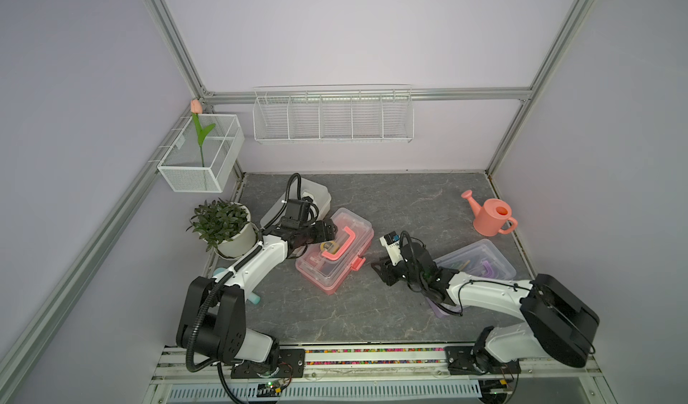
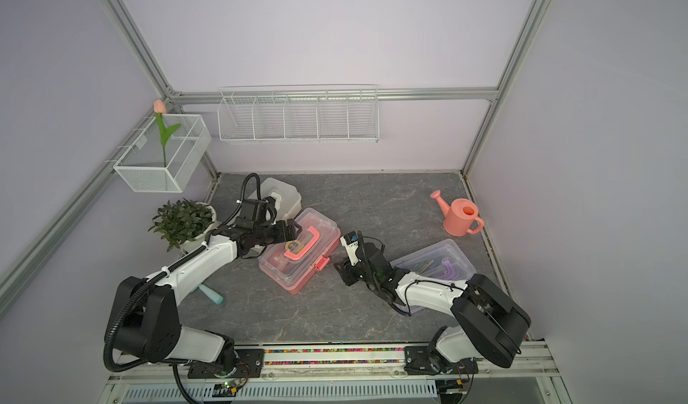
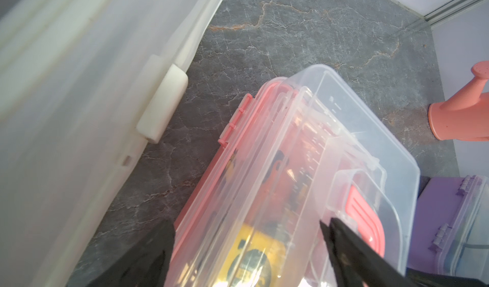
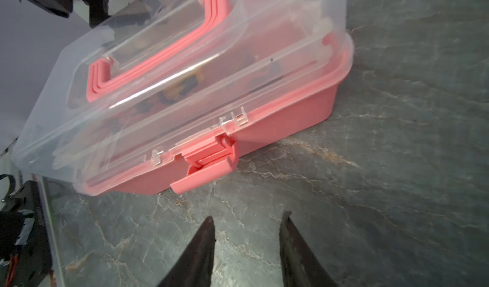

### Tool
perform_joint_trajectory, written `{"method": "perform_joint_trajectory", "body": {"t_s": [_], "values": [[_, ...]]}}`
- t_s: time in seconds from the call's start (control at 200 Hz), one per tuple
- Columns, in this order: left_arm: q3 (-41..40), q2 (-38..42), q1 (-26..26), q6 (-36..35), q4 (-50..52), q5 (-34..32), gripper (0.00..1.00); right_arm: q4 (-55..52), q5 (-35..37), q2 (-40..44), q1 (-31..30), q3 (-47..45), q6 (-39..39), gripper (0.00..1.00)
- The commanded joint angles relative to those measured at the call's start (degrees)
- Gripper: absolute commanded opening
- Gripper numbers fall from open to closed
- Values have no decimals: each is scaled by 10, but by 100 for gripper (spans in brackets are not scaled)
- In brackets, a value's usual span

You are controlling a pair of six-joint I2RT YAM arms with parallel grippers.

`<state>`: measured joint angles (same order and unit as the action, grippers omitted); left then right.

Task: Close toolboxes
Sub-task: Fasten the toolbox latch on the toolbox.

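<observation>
The rectangular plastic toolbox with pink base and clear lid (image 1: 335, 251) is lying in the middle of the grey marbled desk (image 4: 397, 166), its pink latch (image 4: 209, 166) sticking out unfastened, while the left pincer (image 3: 246, 223) is standing wide open over its lid, gripping nothing, and the right pincer (image 4: 248, 215), part-open and empty, is pointing at that latch.

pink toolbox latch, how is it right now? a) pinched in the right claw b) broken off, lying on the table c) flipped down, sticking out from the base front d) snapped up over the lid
c: in the right wrist view the pink latch juts out from the front of the pink toolbox, below the edge of the clear lid, while the right claw sits apart from it, open.
</observation>
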<state>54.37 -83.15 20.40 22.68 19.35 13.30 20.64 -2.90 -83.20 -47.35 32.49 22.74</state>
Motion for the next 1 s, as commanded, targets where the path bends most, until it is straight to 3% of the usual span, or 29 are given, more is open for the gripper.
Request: {"method": "perform_joint_trajectory", "body": {"t_s": [0.0,0.29,0.995], "values": [[-25,-14,10,19,53,18,91,37,-39,-39,-3,8,50,42],[-35,-7,10,24,52,19,91,95,-50,-102,-4,45,66,43],[-54,-3,10,31,31,26,91,134,-60,-133,-8,71,92,45]]}}
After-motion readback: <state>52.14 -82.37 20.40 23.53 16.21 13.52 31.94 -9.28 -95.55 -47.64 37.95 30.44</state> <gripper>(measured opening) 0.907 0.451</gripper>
